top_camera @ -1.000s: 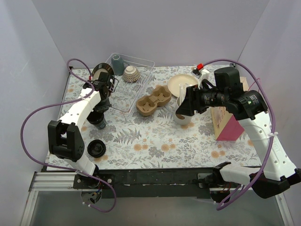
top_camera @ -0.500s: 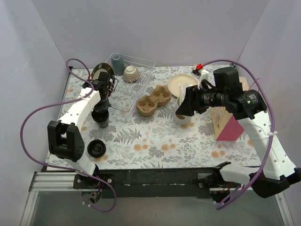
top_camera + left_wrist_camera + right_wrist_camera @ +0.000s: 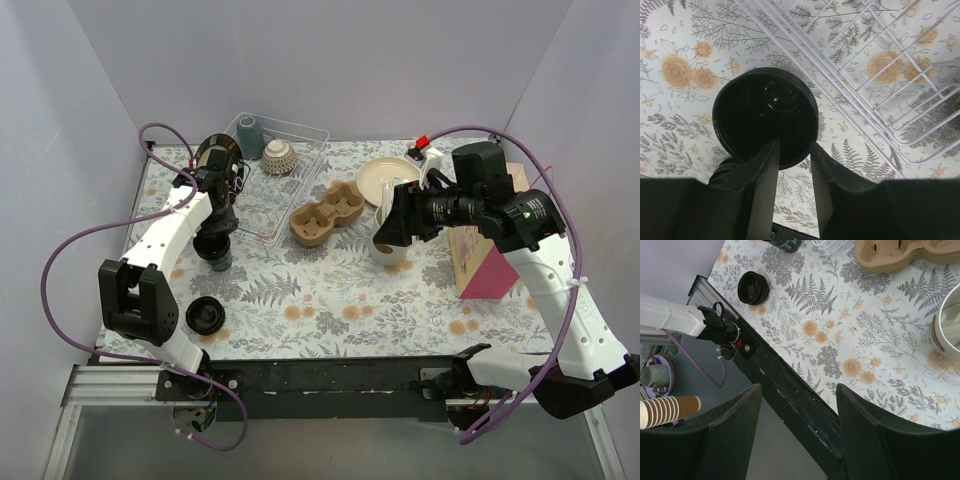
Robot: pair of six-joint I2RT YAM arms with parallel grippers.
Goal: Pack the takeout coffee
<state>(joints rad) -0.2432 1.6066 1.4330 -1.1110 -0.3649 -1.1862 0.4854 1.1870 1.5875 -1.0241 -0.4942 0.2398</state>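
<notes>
**Left jaws parted over the lidded cup**

My left gripper [image 3: 794, 145] points down at a slant, fingers slightly apart and gripping nothing, tips at the rim of the black lid on the takeout coffee cup [image 3: 765, 117]. The cup stands upright on the floral tablecloth [image 3: 300, 290], just beside the clear rack [image 3: 900, 75] and well apart from the cardboard carrier [image 3: 327, 212]. My right gripper [image 3: 799, 390] is spread wide and empty, near a white open cup [image 3: 946, 335].

Plain pale walls [image 3: 330, 60] enclose on three sides a table [image 3: 330, 300] covered in a cloth of grey ferns and orange flowers, a black rail [image 3: 330, 373] along its near edge, above a grey floor [image 3: 300, 450].
</notes>
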